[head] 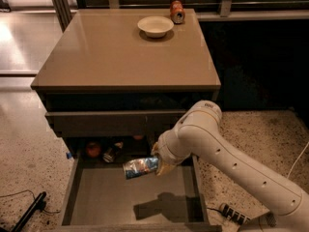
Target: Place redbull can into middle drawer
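Note:
My gripper point(155, 166) is shut on the redbull can point(140, 167), a slim silver-and-blue can held on its side in the air. It hangs above the open middle drawer point(133, 197), over the back half of its flat grey floor. The can's shadow falls on the drawer floor to the front right. My white arm point(231, 163) reaches in from the lower right.
A white bowl point(155, 26) and a short orange-red can point(177, 11) stand at the back of the cabinet top point(120, 52). Small items, among them a red round thing point(93, 149), lie at the drawer's back. A black cable point(29, 211) lies on the floor at left.

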Tool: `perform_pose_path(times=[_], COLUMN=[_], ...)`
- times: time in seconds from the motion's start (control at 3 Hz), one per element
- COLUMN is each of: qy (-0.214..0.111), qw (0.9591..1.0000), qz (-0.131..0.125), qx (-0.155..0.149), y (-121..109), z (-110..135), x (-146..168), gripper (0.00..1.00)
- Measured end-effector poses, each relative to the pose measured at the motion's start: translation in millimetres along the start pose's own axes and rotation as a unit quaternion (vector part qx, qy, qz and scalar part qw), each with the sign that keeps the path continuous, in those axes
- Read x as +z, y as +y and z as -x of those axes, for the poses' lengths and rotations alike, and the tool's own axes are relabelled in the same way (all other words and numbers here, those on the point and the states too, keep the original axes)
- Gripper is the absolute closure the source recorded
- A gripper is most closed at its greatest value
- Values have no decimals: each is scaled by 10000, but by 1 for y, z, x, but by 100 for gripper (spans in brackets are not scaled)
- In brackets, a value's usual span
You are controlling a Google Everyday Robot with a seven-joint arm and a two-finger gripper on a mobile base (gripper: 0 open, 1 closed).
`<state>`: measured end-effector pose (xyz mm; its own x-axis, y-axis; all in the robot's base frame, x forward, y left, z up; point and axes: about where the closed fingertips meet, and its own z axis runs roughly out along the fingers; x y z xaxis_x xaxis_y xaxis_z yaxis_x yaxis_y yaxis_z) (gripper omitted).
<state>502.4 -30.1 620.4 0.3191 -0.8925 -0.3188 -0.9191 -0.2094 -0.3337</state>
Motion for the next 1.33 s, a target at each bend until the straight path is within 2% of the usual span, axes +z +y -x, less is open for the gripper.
perform_pose_path(times=[0.67,1.0,1.33], qy=[28,25,34], qw=[9990,9971,9974], qz=[400,682,645], qx=[-197,-339,-327], y=[14,22,20], z=[10,13,16], x=[34,52,58], gripper=[100,100,100])
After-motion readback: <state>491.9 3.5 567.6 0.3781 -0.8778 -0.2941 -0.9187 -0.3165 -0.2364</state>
